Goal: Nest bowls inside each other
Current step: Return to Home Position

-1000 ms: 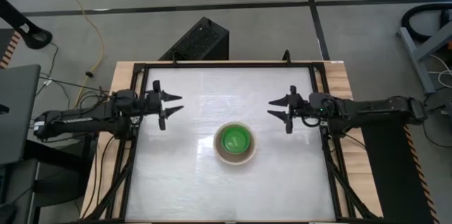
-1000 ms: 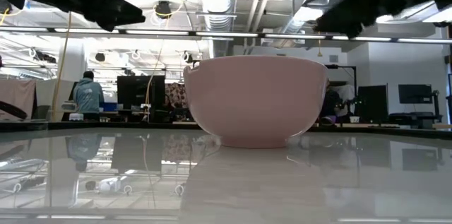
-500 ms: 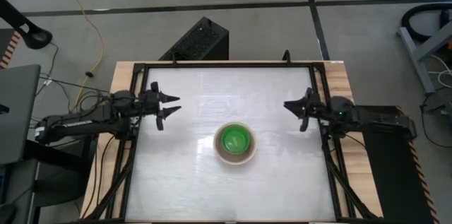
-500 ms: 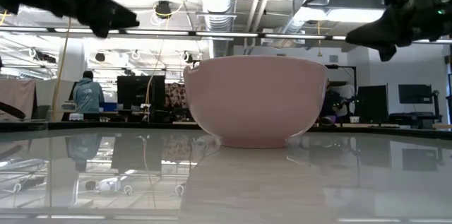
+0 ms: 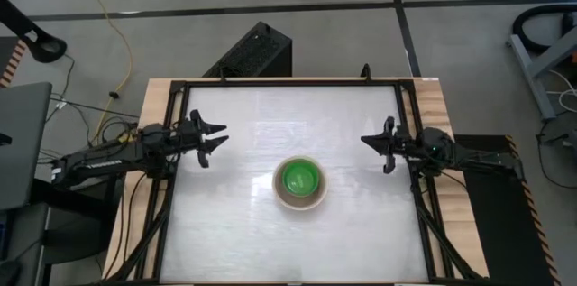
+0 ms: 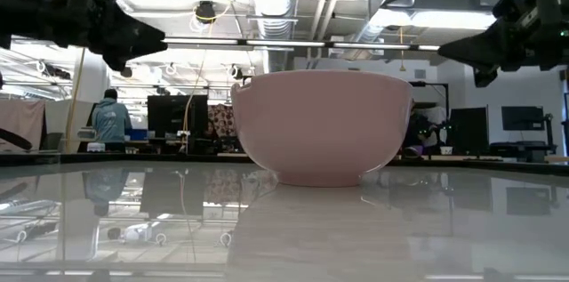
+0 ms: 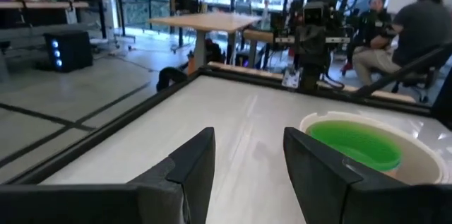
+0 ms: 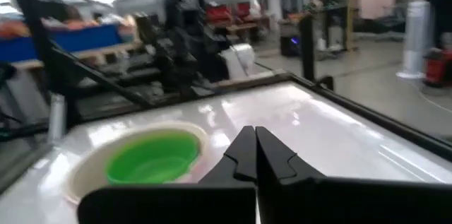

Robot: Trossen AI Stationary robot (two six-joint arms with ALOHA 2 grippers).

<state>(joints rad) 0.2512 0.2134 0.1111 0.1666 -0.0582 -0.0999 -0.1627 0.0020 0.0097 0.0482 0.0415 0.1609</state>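
Sitting nested at the middle of the table (image 5: 225, 232), green bowl (image 5: 300, 179) innermost, the bowls (image 5: 300, 201) lie between my pincers, by my judgement slightly nearer the right pincer (image 5: 365, 140), closed on nothing, than the left pincer (image 5: 221, 134), spread open and empty.

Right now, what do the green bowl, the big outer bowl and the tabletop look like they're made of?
Green bowl: likely plastic, bright even colour, matte. Outer bowl: plastic or glazed ceramic, smooth pale wall with soft sheen; can't tell which. Tabletop: glossy white laminate or similar, mirroring the room.
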